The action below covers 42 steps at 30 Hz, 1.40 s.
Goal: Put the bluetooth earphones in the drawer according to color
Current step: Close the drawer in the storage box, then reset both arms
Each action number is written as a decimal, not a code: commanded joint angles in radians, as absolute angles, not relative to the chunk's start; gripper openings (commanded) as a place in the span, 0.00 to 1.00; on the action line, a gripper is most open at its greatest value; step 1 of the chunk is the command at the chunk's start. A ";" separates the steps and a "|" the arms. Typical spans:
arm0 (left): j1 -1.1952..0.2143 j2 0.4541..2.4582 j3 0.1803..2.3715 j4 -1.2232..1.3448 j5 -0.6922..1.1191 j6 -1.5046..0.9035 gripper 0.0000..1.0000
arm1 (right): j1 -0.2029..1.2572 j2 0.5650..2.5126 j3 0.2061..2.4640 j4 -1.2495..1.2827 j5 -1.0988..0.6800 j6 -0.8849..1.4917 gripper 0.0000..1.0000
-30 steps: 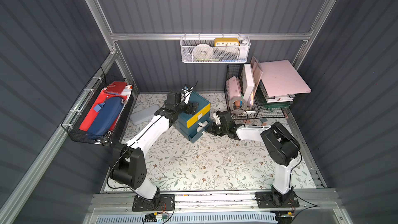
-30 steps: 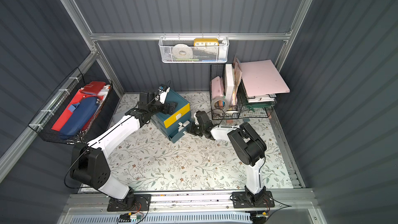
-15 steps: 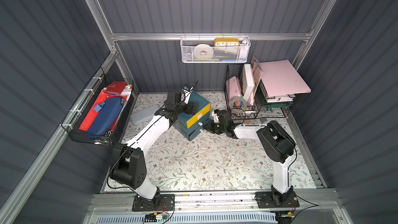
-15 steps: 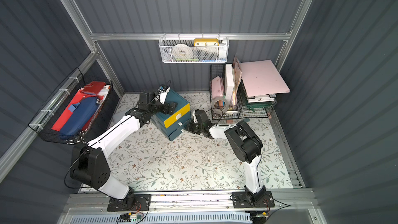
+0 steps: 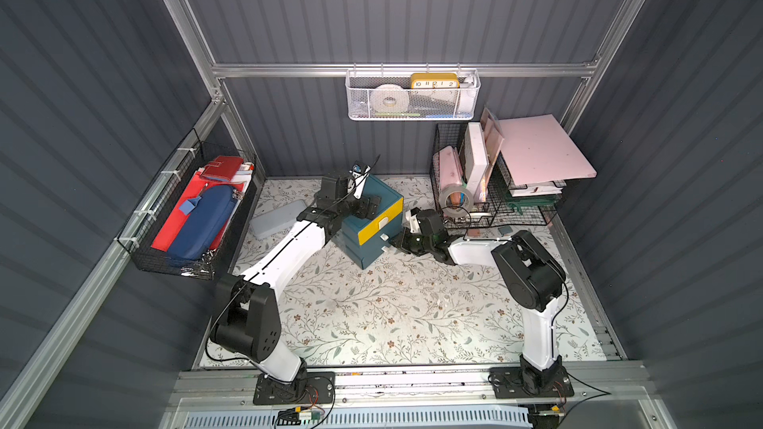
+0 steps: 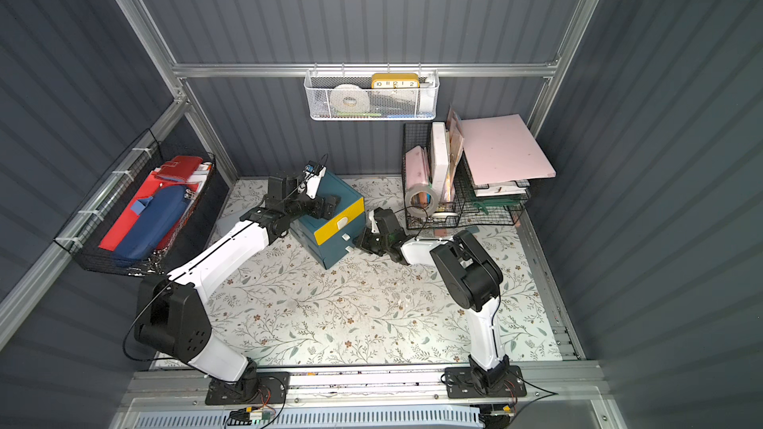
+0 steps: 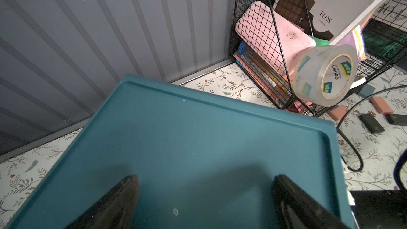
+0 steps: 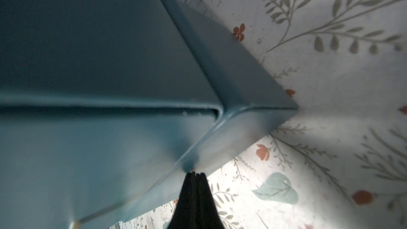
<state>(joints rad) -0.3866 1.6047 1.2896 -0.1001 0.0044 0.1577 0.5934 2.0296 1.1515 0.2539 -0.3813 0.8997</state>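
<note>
Vs 1 s ago: low teal drawer, then pulled out, now sits flush. All 3 fronts of drawer cabinet (image 5: pixel 373 222) look shut, mid-back of table (image 5: pixel 392 315). R hand (image 8: pixel 195 174) fully closed, holds nothing, tips at lower front corner. L hand (image 7: pixel 204 178) spread wide over cabinet top, empty. No earphones visible; prob. stowed, task near done.

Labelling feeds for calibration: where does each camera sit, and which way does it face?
Top views: overhead, looking down on the table; left arm and right arm show whole.
Left wrist: above the drawer cabinet top, facing the wire rack and tape roll; left gripper open.
Right wrist: low, facing the cabinet's corner; right gripper shut.
Shared: every view shows the teal cabinet.
</note>
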 commanded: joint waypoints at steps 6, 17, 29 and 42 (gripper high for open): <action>-0.354 1.574 1.253 -0.228 -0.263 0.124 0.99 | 0.517 1.762 1.025 0.151 -0.296 0.785 0.00; -0.255 1.334 1.296 -0.196 -0.364 0.041 0.99 | 0.441 1.406 1.020 -0.249 -0.046 0.501 0.32; -0.245 0.996 0.869 -0.098 -0.571 -0.204 0.99 | 0.244 1.242 0.935 -0.408 0.160 0.276 0.99; -0.245 1.009 0.502 0.157 -0.716 -0.341 1.00 | 0.200 1.165 0.673 -0.075 0.391 0.178 0.99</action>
